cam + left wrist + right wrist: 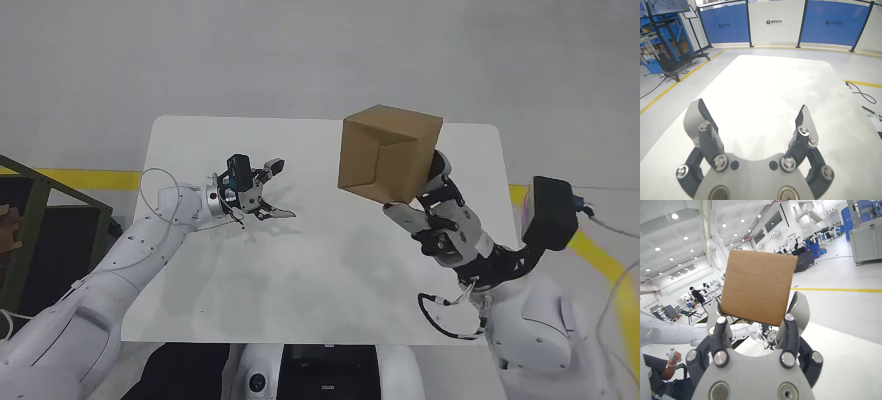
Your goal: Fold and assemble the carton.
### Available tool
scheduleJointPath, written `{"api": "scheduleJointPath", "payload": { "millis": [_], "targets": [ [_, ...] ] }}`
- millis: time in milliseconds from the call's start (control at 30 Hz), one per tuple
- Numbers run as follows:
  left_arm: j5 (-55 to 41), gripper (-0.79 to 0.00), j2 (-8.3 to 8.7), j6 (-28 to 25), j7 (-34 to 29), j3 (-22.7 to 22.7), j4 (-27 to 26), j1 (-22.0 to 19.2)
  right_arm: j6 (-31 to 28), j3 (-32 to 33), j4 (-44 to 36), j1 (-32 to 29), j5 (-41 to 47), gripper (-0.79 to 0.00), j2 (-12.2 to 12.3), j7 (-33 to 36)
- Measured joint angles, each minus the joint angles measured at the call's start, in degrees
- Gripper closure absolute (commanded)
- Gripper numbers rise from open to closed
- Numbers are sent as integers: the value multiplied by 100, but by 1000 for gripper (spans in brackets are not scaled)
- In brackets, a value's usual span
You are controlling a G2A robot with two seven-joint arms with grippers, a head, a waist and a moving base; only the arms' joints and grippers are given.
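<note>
Nearest, the right tool (418,188) (757,302) is closed on the lower edge of the brown cardboard carton (385,150) (757,285), a box-shaped form held tilted over the far right part of the white rounded bench (300,290) (772,75). Well apart to the left, the left tool (283,188) (752,105) hangs over the bench with its fingers spread wide, gripping nothing.

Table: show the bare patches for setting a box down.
Bare: the white table in the middle, between the left claw and the brown cardboard carton, down to its near edge. Crowded: the right side, where the right claw holds the carton.
</note>
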Motion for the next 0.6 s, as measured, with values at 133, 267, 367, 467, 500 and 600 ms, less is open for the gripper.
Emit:
{"api": "scheduleJointPath", "payload": {
  "millis": [133, 267, 367, 467, 500, 600],
  "targets": [
    [0, -785, 0, 0, 0, 0, 0, 0, -473, 224, 0, -59, 206, -391, 8, -295],
    [0, -785, 0, 0, 0, 0, 0, 0, -693, 349, 0, -176, 239, -385, 15, -417],
    [0, -785, 0, 0, 0, 0, 0, 0, -667, 382, 0, -242, 246, -385, 19, -387],
    [0, -785, 0, 0, 0, 0, 0, 0, -507, 340, 0, -293, 203, -388, 22, -231],
    [0, -785, 0, 0, 0, 0, 0, 0, -443, 312, 0, -306, 164, -391, 23, -169],
    [0, -785, 0, 0, 0, 0, 0, 0, -113, 180, 0, -347, -103, -385, 26, 109]
  ]
}}
